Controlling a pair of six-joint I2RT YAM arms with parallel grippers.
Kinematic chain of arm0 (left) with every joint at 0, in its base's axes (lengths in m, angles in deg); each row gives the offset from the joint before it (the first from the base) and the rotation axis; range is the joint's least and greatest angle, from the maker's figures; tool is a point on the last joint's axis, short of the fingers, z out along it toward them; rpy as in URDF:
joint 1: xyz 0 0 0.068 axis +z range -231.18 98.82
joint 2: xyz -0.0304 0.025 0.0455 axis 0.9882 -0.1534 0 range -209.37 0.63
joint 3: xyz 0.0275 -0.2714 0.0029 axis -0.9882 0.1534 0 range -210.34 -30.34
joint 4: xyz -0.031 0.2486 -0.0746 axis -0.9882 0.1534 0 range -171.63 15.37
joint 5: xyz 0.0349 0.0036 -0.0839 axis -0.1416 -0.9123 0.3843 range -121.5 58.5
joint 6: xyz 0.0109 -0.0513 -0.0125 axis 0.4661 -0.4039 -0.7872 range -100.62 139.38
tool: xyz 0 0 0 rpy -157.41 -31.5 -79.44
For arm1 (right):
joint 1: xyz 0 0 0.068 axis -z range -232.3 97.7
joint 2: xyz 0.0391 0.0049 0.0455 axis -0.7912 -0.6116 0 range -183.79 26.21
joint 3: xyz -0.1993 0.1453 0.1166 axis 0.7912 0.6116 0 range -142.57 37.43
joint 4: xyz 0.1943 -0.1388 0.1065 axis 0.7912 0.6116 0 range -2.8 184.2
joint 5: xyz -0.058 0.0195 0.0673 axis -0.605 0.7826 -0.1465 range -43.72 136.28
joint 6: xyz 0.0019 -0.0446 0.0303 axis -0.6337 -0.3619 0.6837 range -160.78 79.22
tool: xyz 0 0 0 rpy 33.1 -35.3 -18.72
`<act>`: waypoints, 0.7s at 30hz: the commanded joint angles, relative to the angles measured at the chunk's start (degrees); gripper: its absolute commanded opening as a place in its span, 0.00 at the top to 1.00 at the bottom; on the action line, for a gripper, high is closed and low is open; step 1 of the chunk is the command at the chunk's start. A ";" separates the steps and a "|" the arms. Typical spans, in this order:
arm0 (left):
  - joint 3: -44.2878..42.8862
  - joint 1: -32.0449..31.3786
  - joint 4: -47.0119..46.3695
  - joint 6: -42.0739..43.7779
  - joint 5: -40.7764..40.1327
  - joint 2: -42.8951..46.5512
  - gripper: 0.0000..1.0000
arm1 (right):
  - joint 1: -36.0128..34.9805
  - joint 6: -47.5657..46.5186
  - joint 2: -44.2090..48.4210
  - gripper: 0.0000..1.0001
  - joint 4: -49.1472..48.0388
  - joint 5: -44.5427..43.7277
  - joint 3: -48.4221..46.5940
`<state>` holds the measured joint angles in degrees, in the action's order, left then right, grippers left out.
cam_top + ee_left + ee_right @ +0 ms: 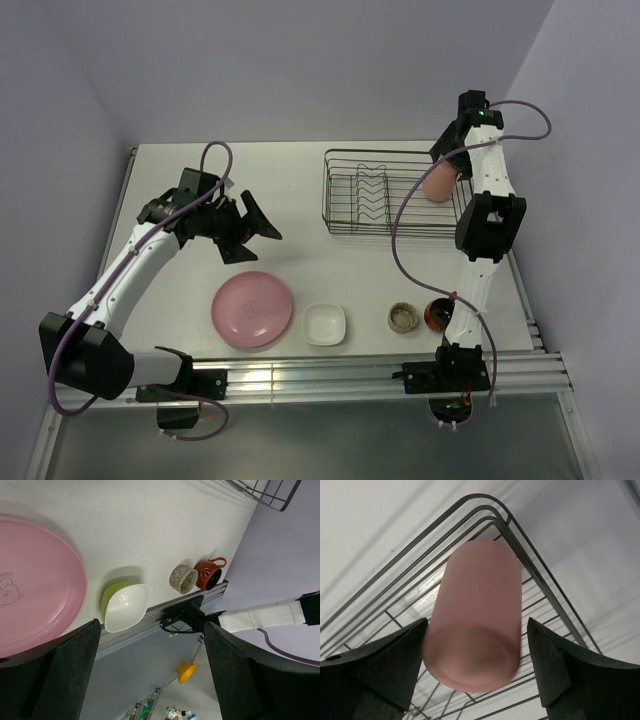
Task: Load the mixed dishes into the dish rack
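The tumbler [477, 615], blurred and seemingly loose between the right gripper's [477, 630] spread fingers, is at the rack's [390, 152] corner; next that arm must lift straight clear, while the open, empty left gripper [152, 627] hangs near the plate [253, 308].

The left arm [120, 275] and right arm [497, 180] are white tube links between bulky black joint housings, each trailed by a looping purple cable [394, 240]. The left tool [250, 232] and right tool [441, 172] are matte black, with broad wedge-shaped fingers [60, 680].
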<state>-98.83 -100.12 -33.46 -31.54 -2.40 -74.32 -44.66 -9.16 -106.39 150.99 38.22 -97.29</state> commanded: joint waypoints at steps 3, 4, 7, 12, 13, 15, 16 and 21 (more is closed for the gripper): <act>-1.73 -0.66 -2.37 -0.33 0.78 -0.45 0.10 | -0.08 -1.47 -0.83 0.08 -3.76 -0.82 -1.43; -2.08 -0.66 -2.20 0.02 0.61 -0.54 0.10 | -0.08 -1.47 -0.39 0.08 -3.76 -0.82 -1.34; -3.49 -1.27 -0.88 0.82 -0.54 -1.07 0.10 | -0.17 -1.73 0.23 0.00 -4.29 -1.09 -1.34; -5.68 -3.55 0.61 2.22 -2.29 -2.21 0.10 | -0.17 -2.00 0.58 0.00 -2.88 -2.14 -3.27; -6.39 -4.26 0.97 2.49 -2.90 -2.64 0.10 | -0.17 -2.08 1.11 0.00 -2.88 -2.75 -2.58; -9.36 -7.33 2.45 3.54 -4.74 -4.40 0.10 | -0.17 -2.26 3.21 0.00 -3.23 -3.11 -1.52; -10.43 -8.47 3.07 3.89 -5.37 -5.19 0.10 | -0.17 -2.26 4.00 0.00 -3.23 -3.46 -0.99; -18.16 -16.91 5.54 5.47 -8.09 -12.04 0.09 | -0.08 -3.40 10.49 0.00 -2.53 -4.69 2.61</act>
<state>-112.40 -113.86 -29.81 -28.83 -7.86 -83.94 -44.66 -11.15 -104.33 149.00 35.93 -95.69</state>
